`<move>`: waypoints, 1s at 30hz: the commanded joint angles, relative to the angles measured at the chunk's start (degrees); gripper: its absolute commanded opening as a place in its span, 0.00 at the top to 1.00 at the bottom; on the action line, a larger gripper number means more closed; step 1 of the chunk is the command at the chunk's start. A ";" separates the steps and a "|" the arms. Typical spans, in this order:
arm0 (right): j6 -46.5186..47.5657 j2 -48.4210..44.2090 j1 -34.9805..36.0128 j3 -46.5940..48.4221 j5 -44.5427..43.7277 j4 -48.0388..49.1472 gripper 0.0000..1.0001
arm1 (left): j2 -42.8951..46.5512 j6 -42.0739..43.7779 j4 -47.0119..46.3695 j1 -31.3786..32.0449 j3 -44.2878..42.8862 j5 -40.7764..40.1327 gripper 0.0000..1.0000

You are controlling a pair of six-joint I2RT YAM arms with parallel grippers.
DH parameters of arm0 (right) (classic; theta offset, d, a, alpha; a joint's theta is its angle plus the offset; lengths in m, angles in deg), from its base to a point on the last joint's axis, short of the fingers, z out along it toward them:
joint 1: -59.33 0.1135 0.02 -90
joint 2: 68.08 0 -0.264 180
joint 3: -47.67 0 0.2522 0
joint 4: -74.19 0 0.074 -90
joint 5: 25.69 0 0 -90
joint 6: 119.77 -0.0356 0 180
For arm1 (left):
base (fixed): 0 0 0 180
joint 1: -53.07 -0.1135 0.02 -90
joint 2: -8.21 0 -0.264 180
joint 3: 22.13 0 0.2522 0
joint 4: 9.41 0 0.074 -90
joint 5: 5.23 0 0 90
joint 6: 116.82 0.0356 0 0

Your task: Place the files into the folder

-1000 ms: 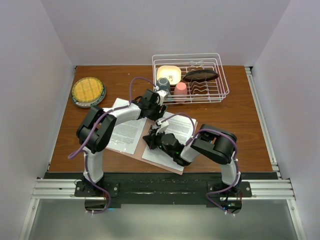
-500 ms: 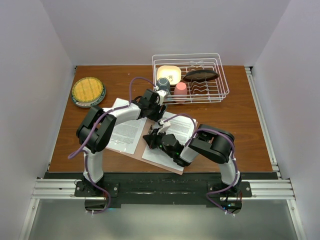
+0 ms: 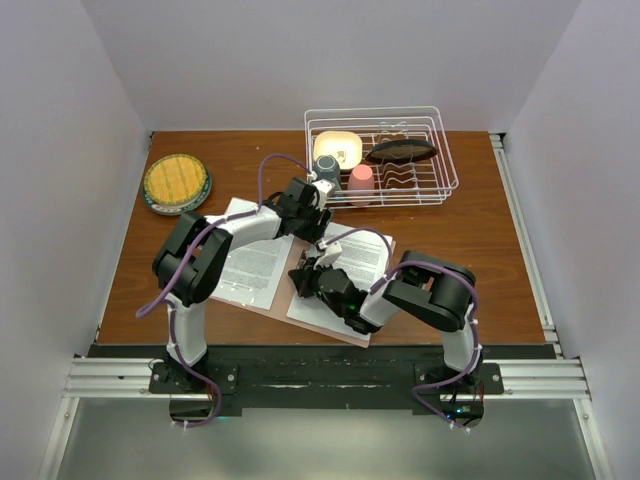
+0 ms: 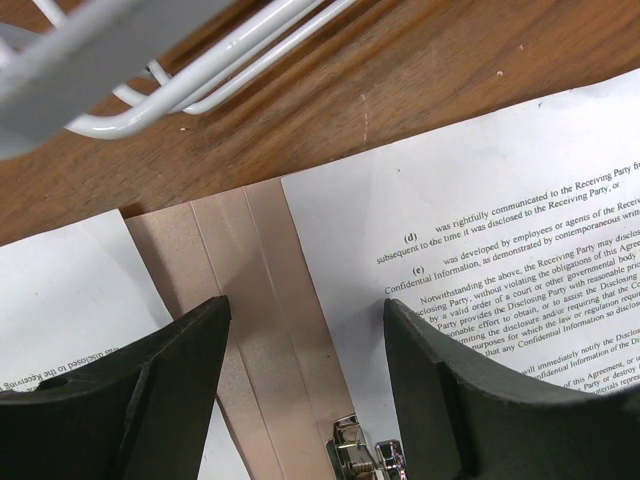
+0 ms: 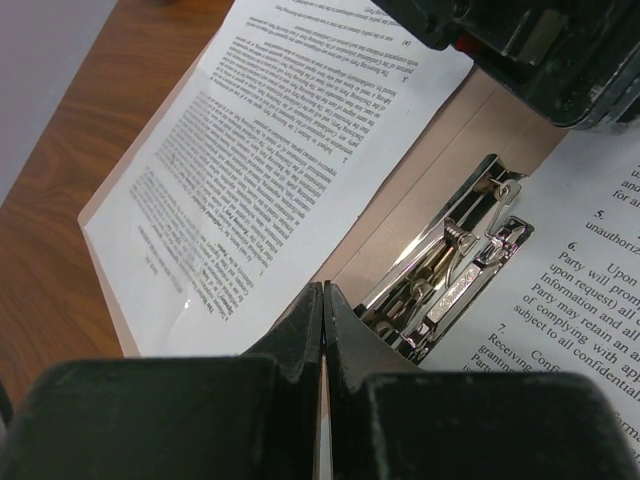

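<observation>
On the open folder [image 4: 250,290] both files [image 5: 260,150] lie, seemingly unclipped; left pincer [image 4: 305,345] gapes empty, right pincer [image 5: 322,330] sits closed.

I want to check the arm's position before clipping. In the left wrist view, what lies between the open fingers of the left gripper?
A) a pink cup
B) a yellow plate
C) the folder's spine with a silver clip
C: the left gripper stands open over the spine of the folder, with the silver clip at the bottom edge.
</observation>
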 commanded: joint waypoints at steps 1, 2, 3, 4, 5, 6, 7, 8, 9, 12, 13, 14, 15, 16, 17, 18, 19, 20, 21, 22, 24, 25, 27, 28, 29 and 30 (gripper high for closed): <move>3.15 4.73 0.69 -3.03 -5.63 -30.99 1.00 | -5.53 -1.34 11.61 -0.28 4.18 2.51 0.32; 3.06 4.90 0.69 -2.68 -5.72 -31.69 1.00 | -5.45 -1.34 11.69 -0.36 4.09 2.51 0.32; 2.98 5.16 0.69 -2.50 -5.72 -31.87 1.00 | -5.53 -1.43 11.69 -0.36 4.09 2.60 0.32; 2.71 5.77 0.69 -2.06 -5.72 -32.83 1.00 | -5.53 -1.34 11.69 -0.28 4.09 2.51 0.32; 2.45 6.13 0.69 -1.80 -5.98 -33.45 1.00 | -5.45 -1.34 11.78 -0.36 4.09 2.51 0.33; 2.36 6.57 0.69 -1.45 -5.99 -33.98 1.00 | -5.44 -1.34 11.78 -0.36 4.00 2.60 0.33; 2.10 7.09 0.69 -0.75 -6.16 -35.72 1.00 | -5.44 -1.34 11.78 -0.45 4.00 2.60 0.33; 1.66 7.27 0.69 -0.48 -6.51 -36.26 1.00 | -5.44 -1.25 11.96 -0.54 4.00 2.68 0.33; 1.31 7.28 0.77 -0.39 -6.69 -36.70 1.00 | -5.53 -1.25 11.96 -0.54 3.91 2.77 0.33; -0.71 7.54 0.77 -0.56 -6.78 -38.02 1.00 | -5.53 -1.25 12.05 -0.63 3.74 2.86 0.33; -1.06 7.63 0.77 -0.91 -6.87 -38.11 1.00 | -5.53 -1.43 12.05 -0.63 3.74 2.86 0.33; -1.68 7.71 0.77 -1.35 -6.78 -37.85 1.00 | -5.53 -1.34 11.96 -0.80 3.74 2.86 0.33; -1.86 7.80 0.77 -1.62 -7.04 -37.59 1.00 | -5.62 -1.34 12.04 -0.72 3.83 2.86 0.33; -2.29 7.89 0.77 -2.14 -7.04 -37.41 1.00 | -5.71 -1.43 11.96 -0.80 3.83 2.86 0.34; -2.82 7.80 0.77 -2.49 -6.78 -36.89 1.00 | -5.71 -1.34 11.96 -0.80 3.91 2.69 0.34; -3.17 7.89 0.77 -2.67 -6.43 -36.53 1.00 | -5.71 -1.34 12.04 -0.89 3.83 2.68 0.34; -3.44 7.89 0.77 -2.94 -6.25 -36.44 1.00 | -5.71 -1.25 12.05 -0.98 3.83 2.68 0.34; -3.70 7.89 0.86 -3.20 -5.99 -36.09 1.00 | -5.71 -1.34 12.13 -1.07 3.74 2.77 0.34; -3.88 7.72 0.95 -3.46 -6.07 -36.00 1.00 | -5.71 -1.25 12.22 -1.24 3.56 2.69 0.34; -4.14 7.80 1.21 -3.73 -5.99 -36.00 1.00 | -5.62 -1.25 12.22 -1.24 3.56 2.60 0.34; -5.20 8.15 1.74 -3.99 -6.16 -35.57 1.00 | -5.62 -1.34 12.31 -1.42 3.47 2.68 0.34; -5.29 8.24 1.91 -3.91 -6.60 -35.48 1.00 | -5.71 -1.25 12.22 -1.59 3.56 2.77 0.34; -5.72 8.33 2.00 -3.90 -7.13 -35.21 1.00 | -5.80 -1.34 12.13 -1.68 3.65 2.95 0.34; -5.90 8.42 1.92 -3.90 -7.04 -34.95 1.00 | -5.80 -1.43 12.05 -1.59 3.74 2.95 0.34; -5.99 8.42 2.00 -3.99 -6.96 -34.77 1.00 | -5.80 -1.34 12.05 -1.59 3.74 2.95 0.34; -5.99 8.50 2.00 -4.08 -6.95 -34.51 1.00 | -5.80 -1.25 12.05 -1.59 3.74 2.77 0.34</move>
